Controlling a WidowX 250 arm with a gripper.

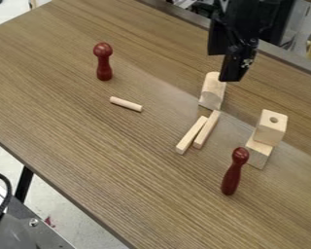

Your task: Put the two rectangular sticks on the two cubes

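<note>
The black gripper (223,68) hangs in the upper right of the frame, above the wooden table (87,141). Its two fingers stand apart, their tips clearly separated, with nothing visible between them; exactly how wide the gap is cannot be told from this angle. Just below the tips, a pale wooden block with a rounded top (213,90) lies on the table.

The two rectangular sticks lie right of the middle of the frame. The left stick (192,134) and the right stick (207,129) rest side by side on the tabletop, both slanting from upper right to lower left, close together at their upper ends. The upper end of the right stick is just beside the rounded block.

Farther right, the cube with a round hole in its top (270,129) sits on the lower cube (259,152), which is partly hidden under it. Neither stick is on a cube.

A dark red pin (232,174) stands near the lower cube, to its lower left. A second red pin (103,65) stands in the upper left, and a short, round peg (126,104) lies to its lower right.
</note>
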